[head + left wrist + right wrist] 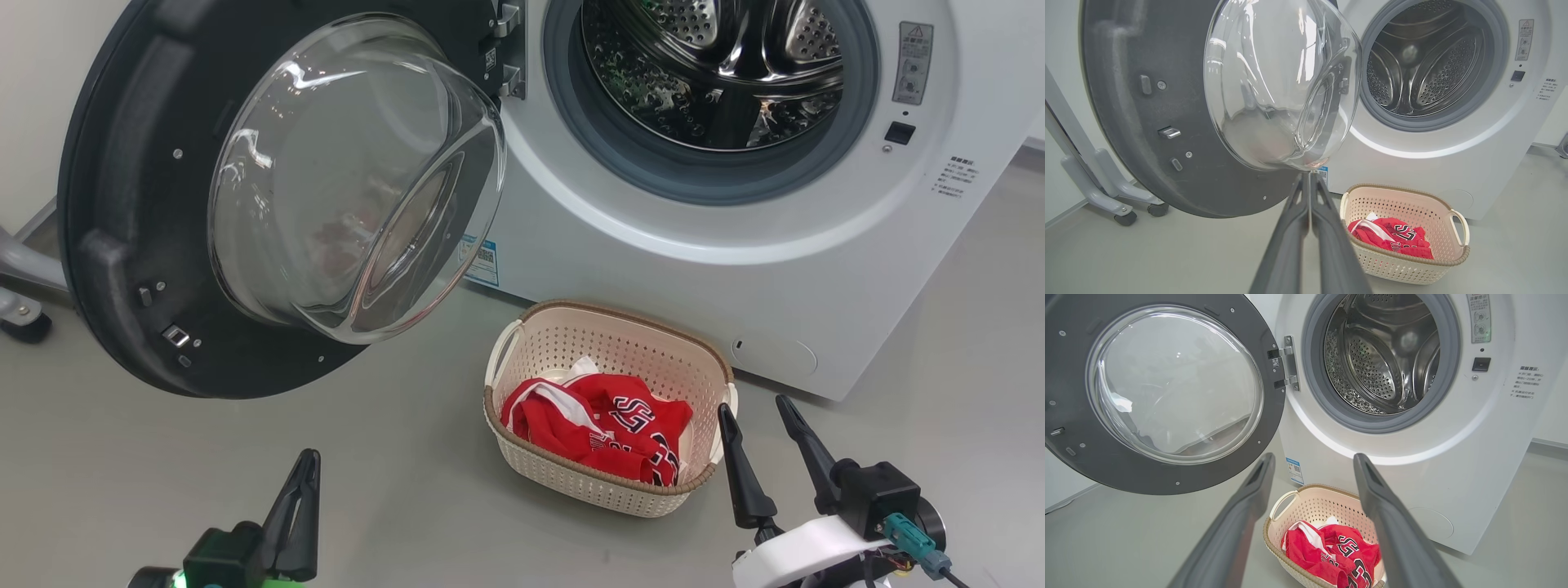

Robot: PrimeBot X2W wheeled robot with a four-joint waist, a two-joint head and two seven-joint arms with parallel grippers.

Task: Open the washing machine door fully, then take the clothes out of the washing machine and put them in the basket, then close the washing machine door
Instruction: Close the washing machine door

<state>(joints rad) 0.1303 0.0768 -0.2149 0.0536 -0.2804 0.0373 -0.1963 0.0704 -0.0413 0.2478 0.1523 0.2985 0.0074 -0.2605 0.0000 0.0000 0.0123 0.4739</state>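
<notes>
Left jaws pressed together, right jaws spread wide, both empty. Red fabric clothes in cream perforated plastic basket; round black-rimmed glass door stands open.

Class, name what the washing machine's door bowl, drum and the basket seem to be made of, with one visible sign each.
Door bowl: looks like clear glossy glass; you see through it and it catches bright reflections.
Drum: probably polished steel; mirror shine, rows of punched holes.
Basket: likely matt cream plastic, moulded with perforations; brown woven-look rim.
</notes>
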